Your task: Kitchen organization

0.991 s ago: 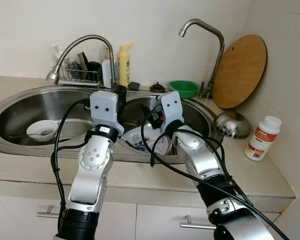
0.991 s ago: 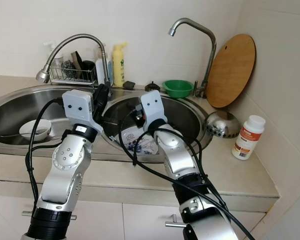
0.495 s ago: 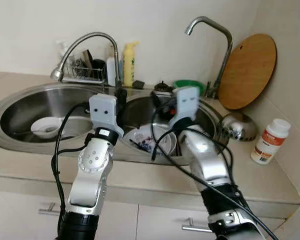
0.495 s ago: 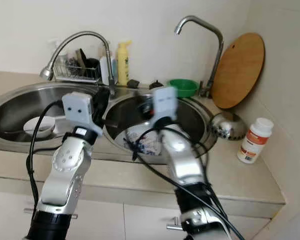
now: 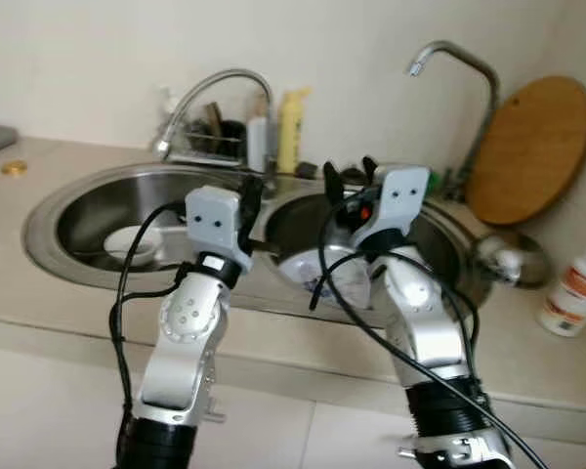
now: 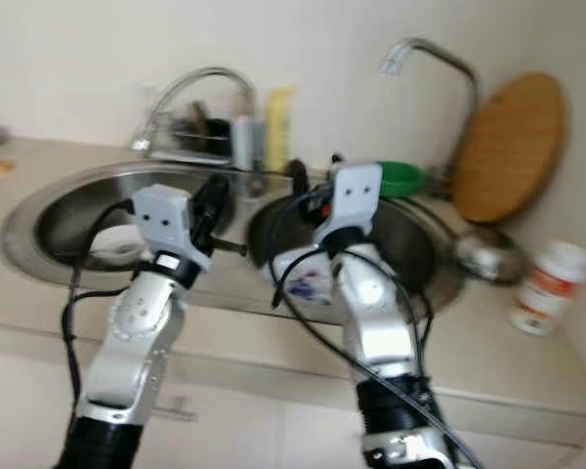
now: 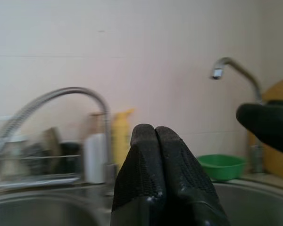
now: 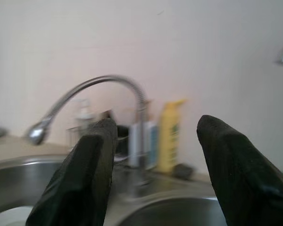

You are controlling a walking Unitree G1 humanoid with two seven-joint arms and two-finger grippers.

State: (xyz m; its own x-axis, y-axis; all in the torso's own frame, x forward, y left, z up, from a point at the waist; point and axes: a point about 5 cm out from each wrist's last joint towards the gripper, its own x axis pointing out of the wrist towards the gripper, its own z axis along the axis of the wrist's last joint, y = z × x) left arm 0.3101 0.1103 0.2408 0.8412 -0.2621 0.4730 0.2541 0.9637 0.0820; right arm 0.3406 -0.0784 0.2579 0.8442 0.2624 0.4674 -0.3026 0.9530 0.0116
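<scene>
Above sink, right end effector higher (blurred)

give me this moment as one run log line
left gripper: shut, empty, raised over sink | right gripper: open, empty, raised over sink | patterned plate: in right basin | white bowl: in left basin

No text, brand or number can be read. The white pill bottle with an orange label on the beige surface and the yellow plastic dish-soap bottle behind the sink are too blurred to make out any lettering.
</scene>
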